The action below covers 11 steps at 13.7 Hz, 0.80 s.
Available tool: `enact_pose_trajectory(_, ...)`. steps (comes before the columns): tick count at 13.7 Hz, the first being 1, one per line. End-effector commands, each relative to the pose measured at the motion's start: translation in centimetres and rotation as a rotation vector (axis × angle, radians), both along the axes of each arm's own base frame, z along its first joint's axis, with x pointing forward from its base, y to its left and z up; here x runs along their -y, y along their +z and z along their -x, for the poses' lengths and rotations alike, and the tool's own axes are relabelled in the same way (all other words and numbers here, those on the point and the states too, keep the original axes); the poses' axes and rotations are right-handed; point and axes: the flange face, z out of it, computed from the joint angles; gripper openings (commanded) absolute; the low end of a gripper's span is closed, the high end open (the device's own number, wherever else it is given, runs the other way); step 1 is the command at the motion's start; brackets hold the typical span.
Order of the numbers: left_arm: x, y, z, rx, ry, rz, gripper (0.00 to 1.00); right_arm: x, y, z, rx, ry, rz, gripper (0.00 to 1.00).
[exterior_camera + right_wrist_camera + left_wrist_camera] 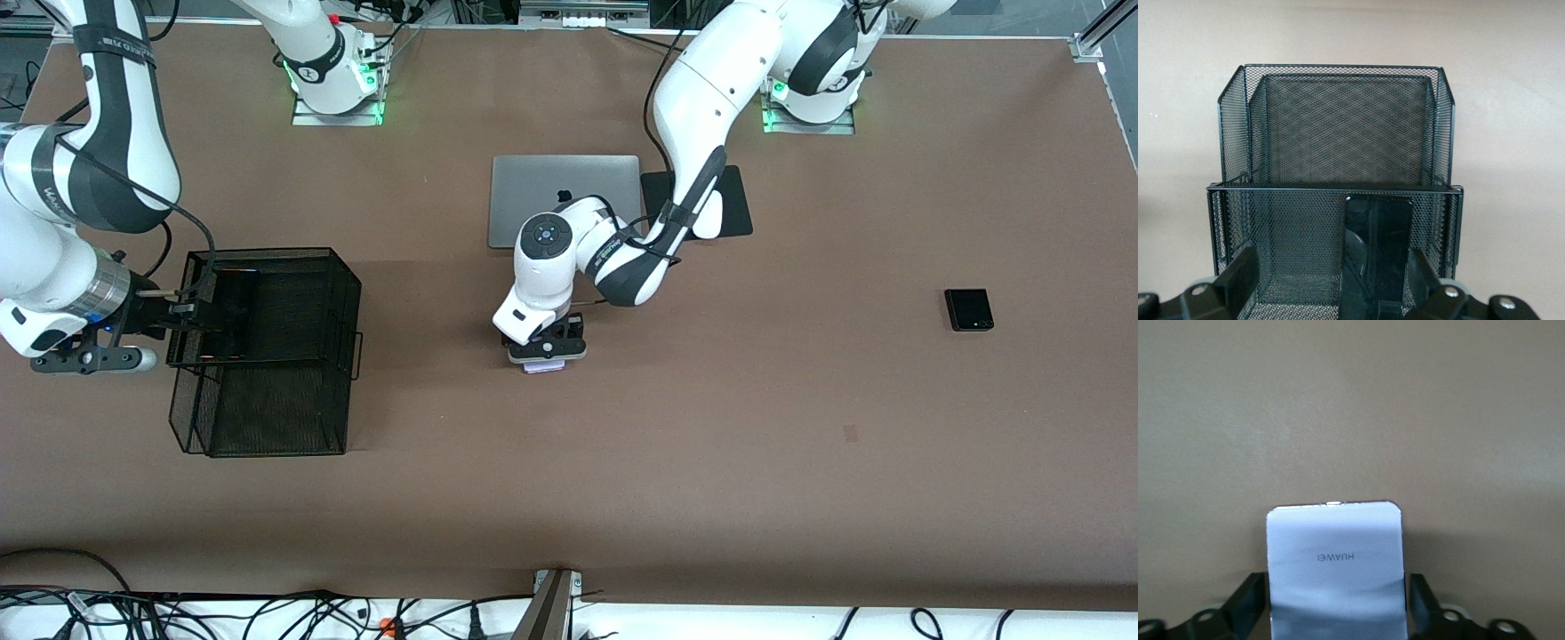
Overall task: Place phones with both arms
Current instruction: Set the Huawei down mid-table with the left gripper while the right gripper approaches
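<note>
The pale phone (1335,570) in the left wrist view carries the brand name "HUAWEI" in small grey letters across its back; the word appears upside down there. The closed silver laptop (564,200) in the front view bears a small dark apple logo on its lid, partly covered by the left arm (685,133). Each arm has a dark band with pale lettering, on the left arm near its wrist and on the right arm (80,169) at its upper links, but the letters cannot be made out.
</note>
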Motion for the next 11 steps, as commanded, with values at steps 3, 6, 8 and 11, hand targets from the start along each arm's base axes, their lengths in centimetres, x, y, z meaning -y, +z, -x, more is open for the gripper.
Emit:
enact_pose_trajectory(3,0.8,1.6,-0.2,0.030,0.050,-0.009,1.00,-1.8,0.3,-0.1,0.002,0.006,-0.020,0.99)
enact_pose_trajectory(6,-1.9,6.6,-2.8,0.007,0.099,-0.023,1.00,-5.3,0.6,0.1,0.004,-0.036,-0.047,0.99)
enact_pose_trajectory(8,-4.9,10.3,-4.9,-0.015,0.136,-0.042,1.00,-6.6,0.7,0.2,0.006,-0.036,-0.047,0.99)
enact_pose_trajectory(11,-10.9,10.6,-5.9,-0.162,0.077,-0.150,1.00,-12.4,0.7,0.7,0.006,0.043,-0.061,0.99)
